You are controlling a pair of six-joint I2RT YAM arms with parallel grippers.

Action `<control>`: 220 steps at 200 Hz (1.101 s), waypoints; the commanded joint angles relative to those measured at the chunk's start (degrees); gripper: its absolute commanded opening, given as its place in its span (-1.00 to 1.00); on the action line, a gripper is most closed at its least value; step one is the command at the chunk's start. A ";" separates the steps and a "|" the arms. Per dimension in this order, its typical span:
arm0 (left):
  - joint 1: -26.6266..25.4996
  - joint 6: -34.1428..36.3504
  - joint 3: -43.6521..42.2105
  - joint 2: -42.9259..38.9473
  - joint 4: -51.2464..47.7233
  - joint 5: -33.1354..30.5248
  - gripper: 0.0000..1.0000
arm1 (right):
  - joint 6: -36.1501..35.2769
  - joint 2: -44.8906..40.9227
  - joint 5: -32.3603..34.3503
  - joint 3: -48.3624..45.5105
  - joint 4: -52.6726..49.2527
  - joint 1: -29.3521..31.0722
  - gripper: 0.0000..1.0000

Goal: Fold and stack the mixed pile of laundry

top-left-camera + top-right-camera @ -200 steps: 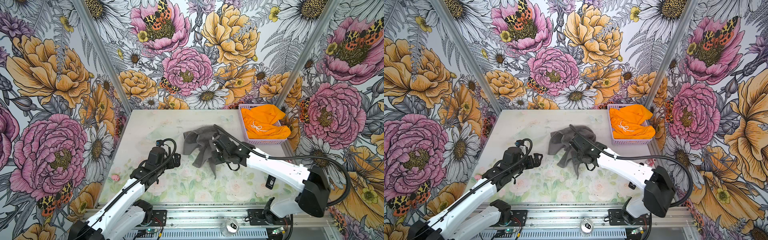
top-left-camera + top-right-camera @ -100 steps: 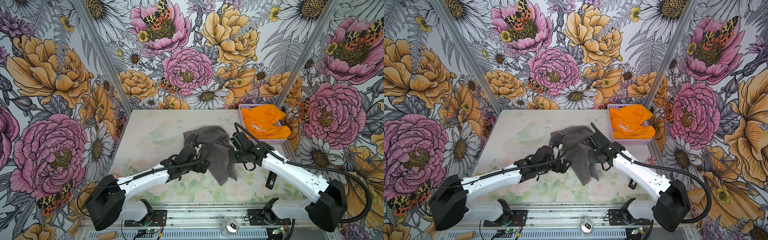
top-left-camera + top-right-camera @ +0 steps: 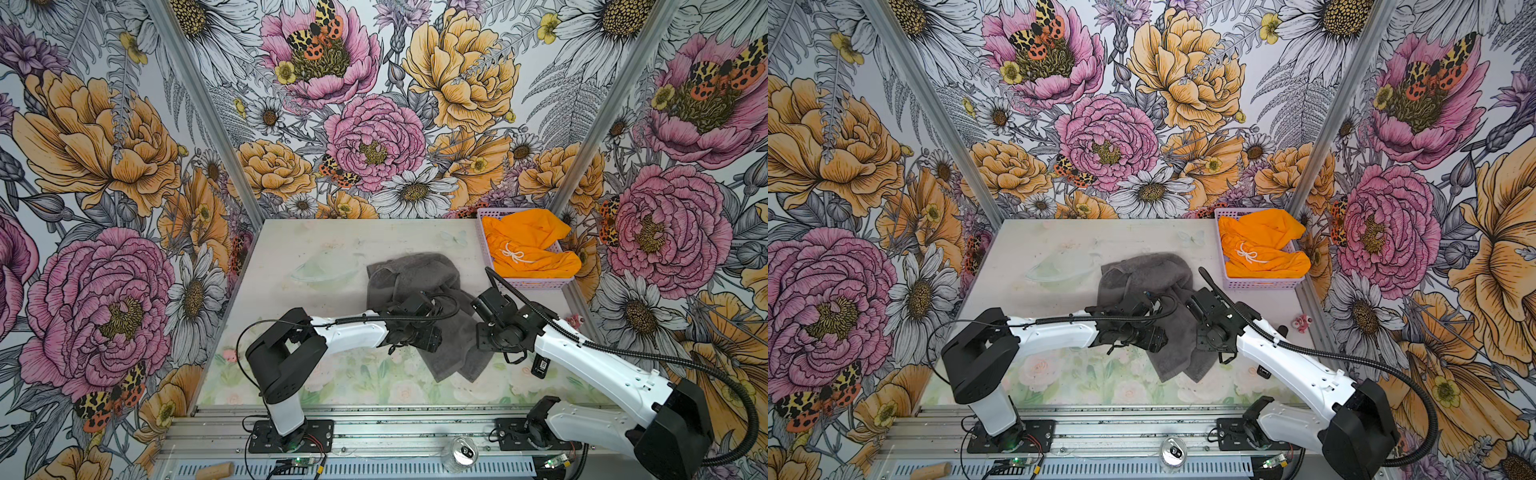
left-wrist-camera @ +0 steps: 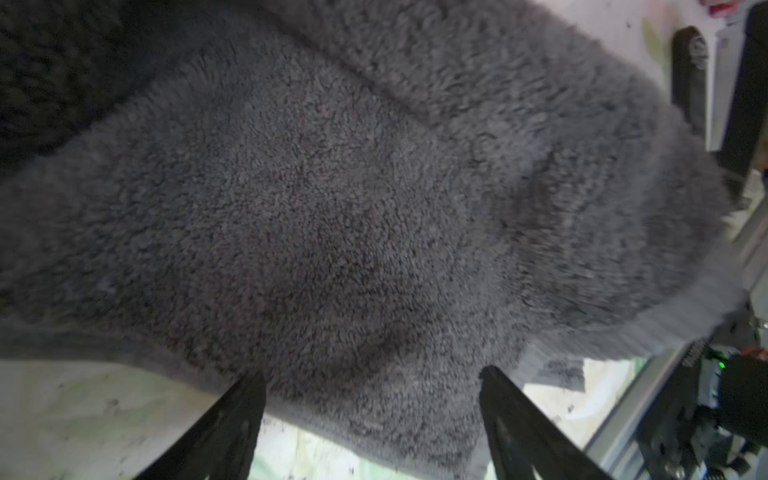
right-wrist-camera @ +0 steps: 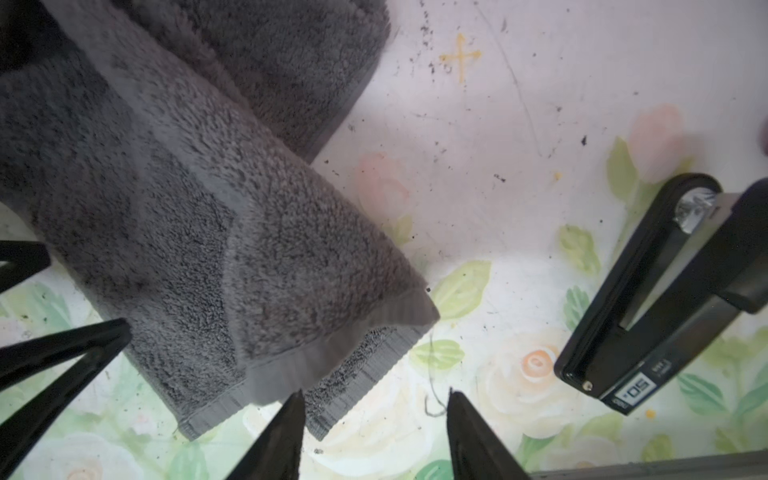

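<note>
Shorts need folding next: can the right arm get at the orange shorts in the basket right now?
Probably yes: the orange shorts lie uncovered in the lavender basket, just beyond the right gripper, whose jaws stand open and empty.

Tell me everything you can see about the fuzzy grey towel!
The towel is dark grey and fluffy, like looped terry cloth, with a flat ribbed band along its hem. It is not folded neatly: it lies rumpled in overlapping layers near the middle of the table, with one end trailing toward the front edge. The left gripper is over it, fingers open on either side of a fold. The right gripper is open just beside the hemmed corner, gripping nothing.
</note>
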 commanded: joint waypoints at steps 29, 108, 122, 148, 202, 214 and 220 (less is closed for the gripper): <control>1.57 1.84 2.55 6.96 -13.72 -6.50 0.26 | 2.13 -3.05 3.61 2.21 -1.54 -0.41 0.26; 20.52 5.68 -3.18 2.73 -13.73 -8.09 0.08 | 0.38 3.75 0.59 3.85 6.39 0.96 0.29; 21.69 5.99 -3.16 -0.39 -13.76 -7.14 0.16 | 0.36 5.11 0.44 4.72 7.15 1.70 0.29; 20.76 4.95 -5.29 -8.06 -13.99 -4.53 0.45 | 0.30 6.13 0.03 5.34 7.68 2.92 0.30; 19.23 -4.75 -18.73 -26.90 -18.72 -2.02 0.49 | 0.73 5.49 -1.99 3.10 9.83 3.80 0.30; 19.15 -6.55 -22.06 -28.65 -18.68 -1.82 0.44 | 0.69 5.93 -2.20 2.75 10.54 4.00 0.30; 19.13 -7.17 -23.19 -28.84 -18.59 -1.71 0.40 | 0.64 6.19 -2.29 2.74 10.89 4.09 0.30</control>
